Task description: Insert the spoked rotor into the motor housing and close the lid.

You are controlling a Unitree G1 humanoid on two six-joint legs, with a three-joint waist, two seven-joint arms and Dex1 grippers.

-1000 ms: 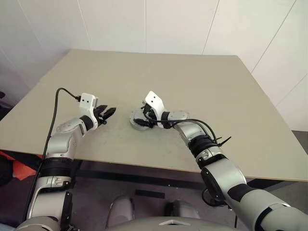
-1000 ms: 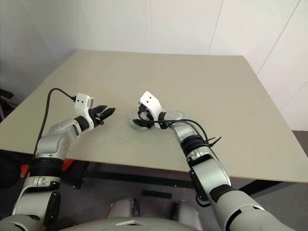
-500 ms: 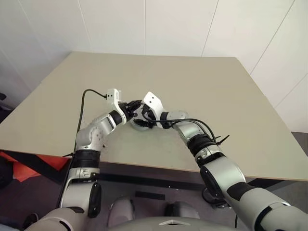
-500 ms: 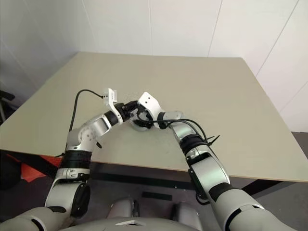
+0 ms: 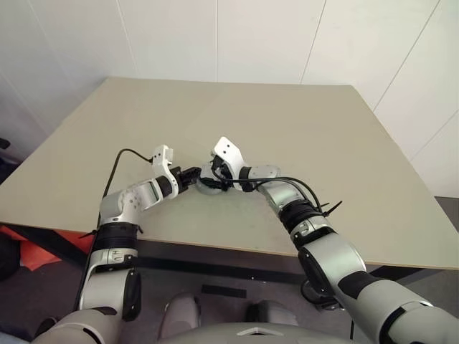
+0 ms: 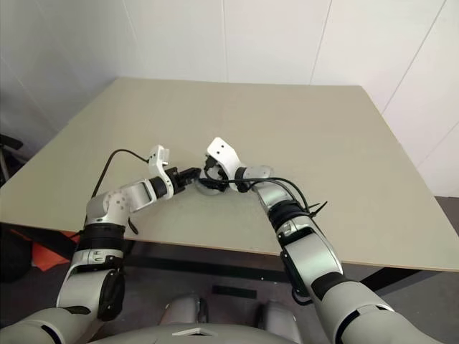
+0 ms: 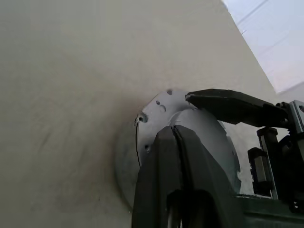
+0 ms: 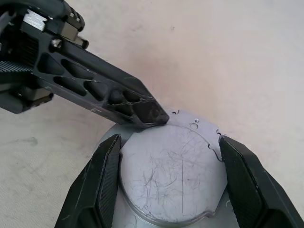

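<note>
Having swung in, left gripper now touches lid.

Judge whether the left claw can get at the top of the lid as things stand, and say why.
Probably yes. The left claw, shut, already has its tip at the rim of the lid. The right claw straddles the lid's sides, leaving its upper face uncovered.

The left gripper has its fingers pressed together, tips resting on the grey lid. A right gripper finger lies against the lid's far edge.
</note>
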